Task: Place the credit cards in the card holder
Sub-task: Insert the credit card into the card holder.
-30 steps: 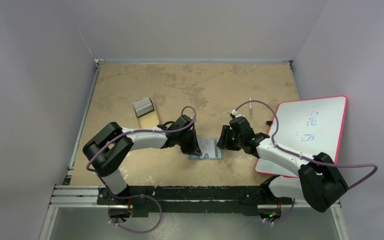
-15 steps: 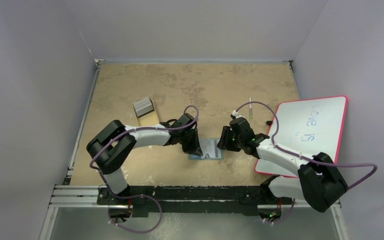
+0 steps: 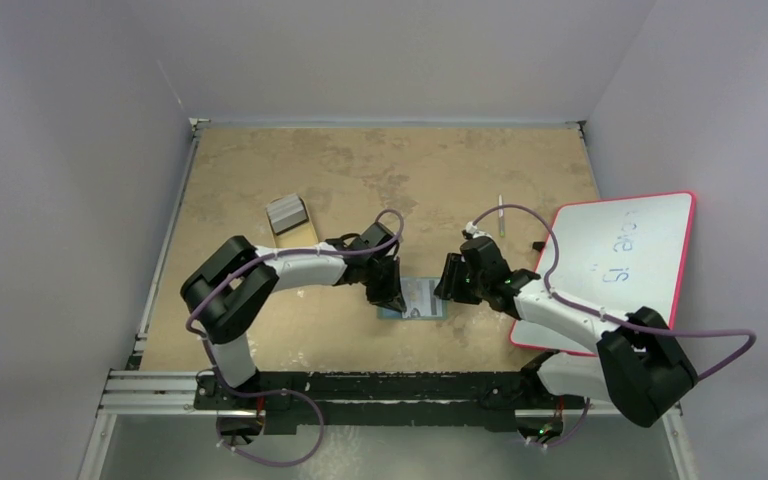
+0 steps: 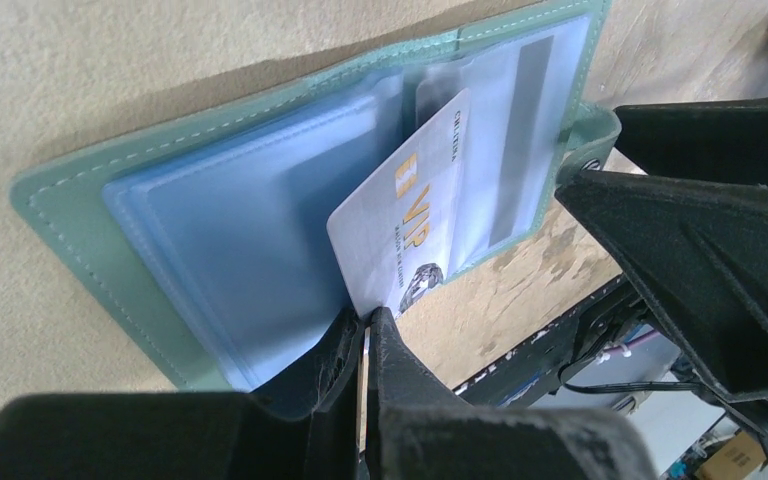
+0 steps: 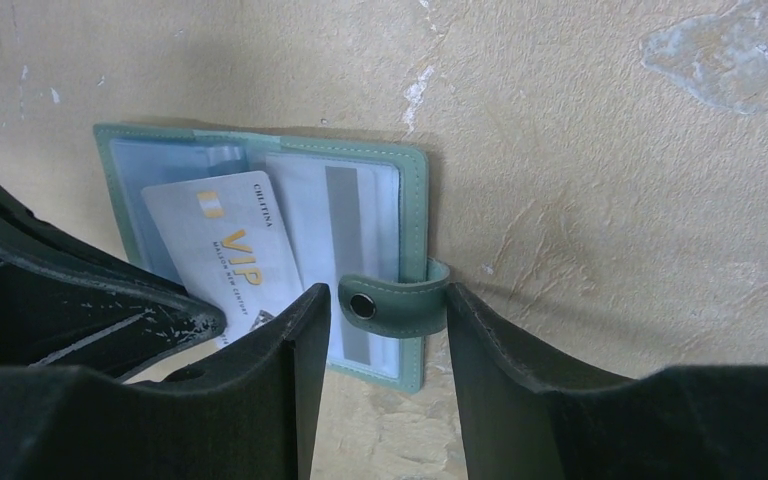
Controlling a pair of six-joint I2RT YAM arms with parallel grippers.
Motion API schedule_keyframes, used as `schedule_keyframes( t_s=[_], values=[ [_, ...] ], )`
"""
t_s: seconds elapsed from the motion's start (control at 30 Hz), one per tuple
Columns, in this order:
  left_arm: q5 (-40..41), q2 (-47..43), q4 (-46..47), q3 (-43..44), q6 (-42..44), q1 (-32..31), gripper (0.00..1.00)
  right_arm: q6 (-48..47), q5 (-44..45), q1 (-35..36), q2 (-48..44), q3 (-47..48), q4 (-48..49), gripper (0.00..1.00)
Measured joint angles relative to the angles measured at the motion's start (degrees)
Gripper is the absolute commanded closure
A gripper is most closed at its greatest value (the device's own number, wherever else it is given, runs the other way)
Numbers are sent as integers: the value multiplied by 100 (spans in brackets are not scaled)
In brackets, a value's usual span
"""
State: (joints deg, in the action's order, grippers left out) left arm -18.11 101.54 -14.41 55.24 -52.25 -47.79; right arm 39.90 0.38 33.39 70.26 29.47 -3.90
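Left gripper (image 4: pixel 365 322) clamped on credit card (image 4: pixel 412 195), long axis running straight ahead into open card holder (image 4: pixel 65 215) flat on tabletop (image 4: pixel 160 50). Right gripper (image 5: pixel 384 312) apart, straddling strap (image 5: pixel 415 298) opposite.

A tan, mottled particle-board bench (image 3: pixel 390 170) fills the floor of a booth with plain pale grey walls (image 3: pixel 390 60). On the left half of the bench sits a tan, shallow tray (image 3: pixel 298 240) with square corners, angled so that its long axis runs towards the near right. At the right edge lies a white rectangular whiteboard with a pink rim (image 3: pixel 650 215), turned askew, faint blue writing (image 3: pixel 625 245) across its face. Beyond its far left corner a thin pale stick-like pen (image 3: pixel 501 215) rests on the board. A small black object (image 3: pixel 539 246), too small to identify, sits just beside the whiteboard's left edge. A silver metal rail (image 3: pixel 150 390) runs along the bench's near side.
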Motion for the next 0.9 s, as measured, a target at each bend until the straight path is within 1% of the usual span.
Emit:
schedule_keyframes(
  t_s=[0.23, 0.27, 0.37, 0.6, 0.7, 0.9],
  values=[
    [-166, 284, -258, 374, 162, 2, 100, 22, -11, 0, -101, -90, 46, 51],
    [-164, 306, -315, 417, 195, 2, 99, 24, -11, -2, -101, -90, 52, 51],
    [-160, 361, -461, 538, 251, 0, 87, 24, -11, 0, -103, -90, 66, 51],
    [-66, 380, -527, 621, 291, -33, 80, 44, -15, 0, -103, -90, 63, 51],
    [-15, 337, -433, 570, 212, -46, 79, 44, -15, 0, -103, -90, 66, 51],
    [168, 13, 310, -7, -227, -61, 79, 46, -15, 0, -103, -90, 85, 51]
  ],
)
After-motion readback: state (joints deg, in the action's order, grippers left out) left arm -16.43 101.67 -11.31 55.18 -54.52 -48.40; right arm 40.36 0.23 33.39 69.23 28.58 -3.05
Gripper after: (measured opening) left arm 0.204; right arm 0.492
